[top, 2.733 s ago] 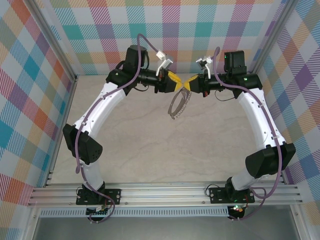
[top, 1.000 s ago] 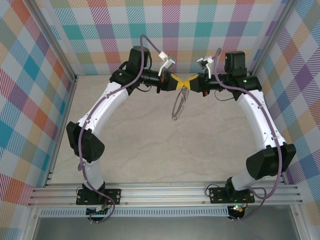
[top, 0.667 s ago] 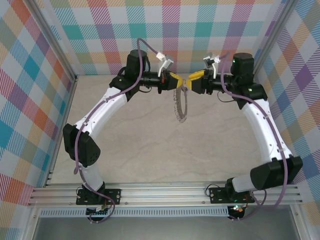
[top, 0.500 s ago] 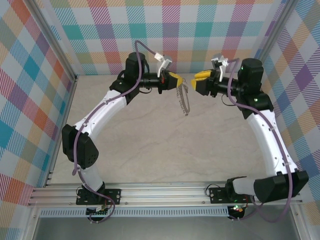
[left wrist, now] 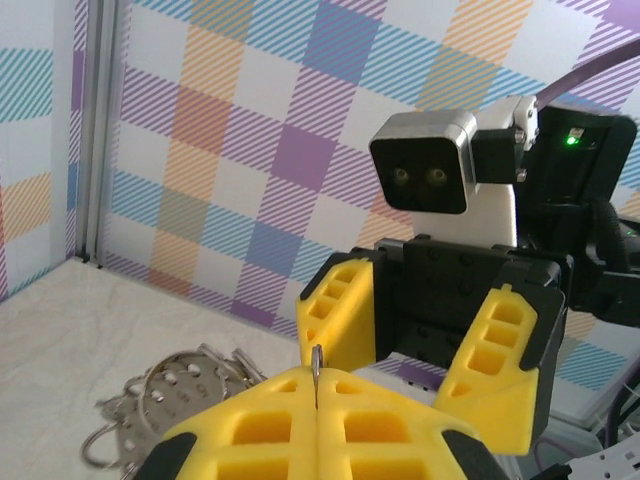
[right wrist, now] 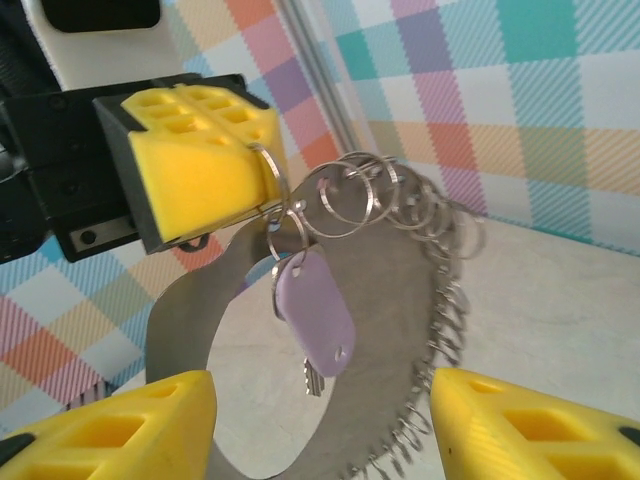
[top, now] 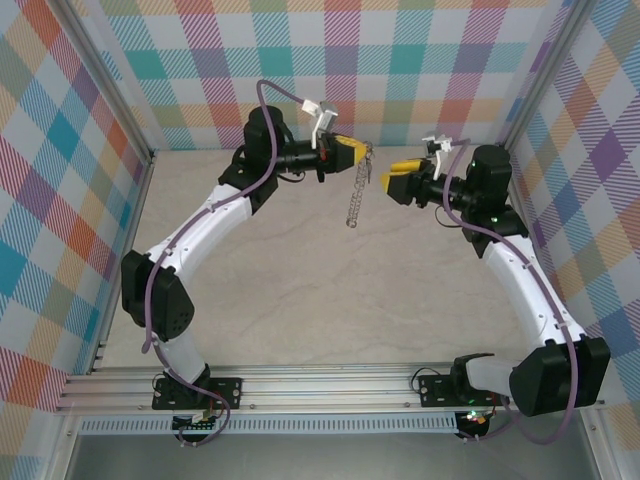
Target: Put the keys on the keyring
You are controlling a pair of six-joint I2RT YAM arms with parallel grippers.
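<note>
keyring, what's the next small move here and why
Probably move the right gripper in to take hold of the keyring again: the lilac key already hangs from one of its small loops, and the right gripper is open, apart from it.

The keyring (right wrist: 390, 290) is a flat band of grey metal with a dull, brushed look, and the small wire loops (right wrist: 345, 195) along its edge are brighter and they shine. The key (right wrist: 318, 322) has a lilac head of smooth plastic with a soft gloss, and its short blade is silver metal. The fingers (right wrist: 195, 165) of the left hand (top: 354, 155) and those of the right hand (top: 390, 178) are yellow matt plastic with open pockets in the sides. The arm shells (top: 210, 225) are white glossy plastic, and the joints (top: 155, 300) are black and matt. The surface (top: 300, 290) is pale, smooth and matt, with faint marble veins. The rails (top: 330, 385) are bare brushed aluminium.
</note>
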